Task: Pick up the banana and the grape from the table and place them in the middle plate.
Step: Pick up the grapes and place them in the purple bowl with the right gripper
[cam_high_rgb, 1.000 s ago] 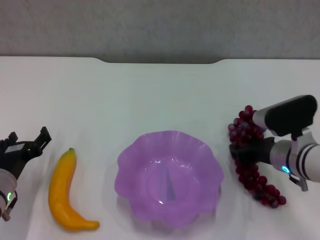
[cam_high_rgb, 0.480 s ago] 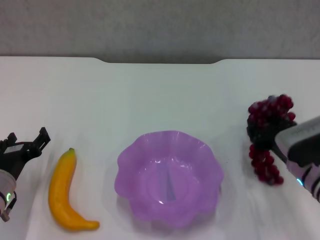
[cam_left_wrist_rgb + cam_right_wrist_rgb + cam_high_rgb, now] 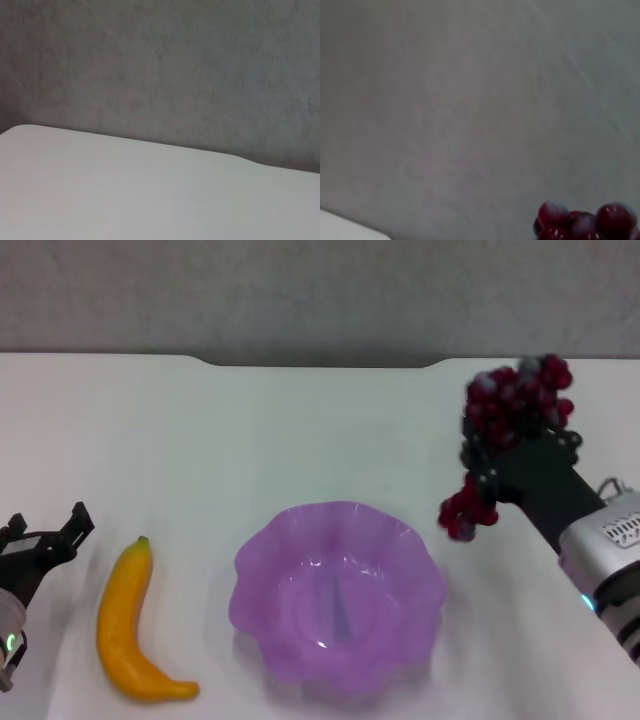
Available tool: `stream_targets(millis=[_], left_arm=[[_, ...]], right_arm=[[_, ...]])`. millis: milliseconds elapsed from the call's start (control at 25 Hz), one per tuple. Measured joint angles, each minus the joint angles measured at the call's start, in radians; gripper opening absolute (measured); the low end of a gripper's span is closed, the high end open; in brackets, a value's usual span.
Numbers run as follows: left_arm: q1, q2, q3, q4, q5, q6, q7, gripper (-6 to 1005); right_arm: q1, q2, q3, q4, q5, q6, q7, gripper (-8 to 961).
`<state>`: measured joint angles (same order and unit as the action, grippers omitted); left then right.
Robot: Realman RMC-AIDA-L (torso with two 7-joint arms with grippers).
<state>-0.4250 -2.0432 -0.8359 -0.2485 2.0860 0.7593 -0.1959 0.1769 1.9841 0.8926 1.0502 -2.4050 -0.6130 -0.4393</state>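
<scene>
My right gripper is shut on the bunch of dark red grapes and holds it in the air to the right of the purple scalloped plate. The lower end of the bunch hangs down near the plate's right rim. A few grapes show in the right wrist view. The yellow banana lies on the white table left of the plate. My left gripper is open and hovers over the table's left side, beside the banana.
The table's far edge has a notch with a grey wall behind it. The left wrist view shows only bare tabletop and wall.
My right gripper has lifted the grape bunch off the table and carried it almost straight up. The left arm has barely moved.
</scene>
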Motion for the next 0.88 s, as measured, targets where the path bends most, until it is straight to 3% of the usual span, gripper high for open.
stream_targets(millis=[120, 280, 480, 880], left_arm=[[-0.001, 0.000, 0.001, 0.000, 0.000, 0.000, 0.000, 893], [-0.005, 0.000, 0.002, -0.004, 0.001, 0.000, 0.002, 893], [-0.012, 0.000, 0.002, -0.008, 0.002, 0.000, 0.003, 893], [-0.023, 0.000, 0.001, -0.008, 0.003, 0.000, -0.002, 893]], right_arm=[[-0.035, 0.008, 0.041, 0.124, -0.086, 0.131, 0.000, 393], [0.000, 0.013, 0.037, 0.170, -0.118, 0.267, 0.004, 391], [0.086, 0.019, -0.033, 0.094, -0.110, 0.325, 0.020, 388], [0.253, 0.023, -0.183, -0.111, -0.110, 0.308, 0.178, 386]])
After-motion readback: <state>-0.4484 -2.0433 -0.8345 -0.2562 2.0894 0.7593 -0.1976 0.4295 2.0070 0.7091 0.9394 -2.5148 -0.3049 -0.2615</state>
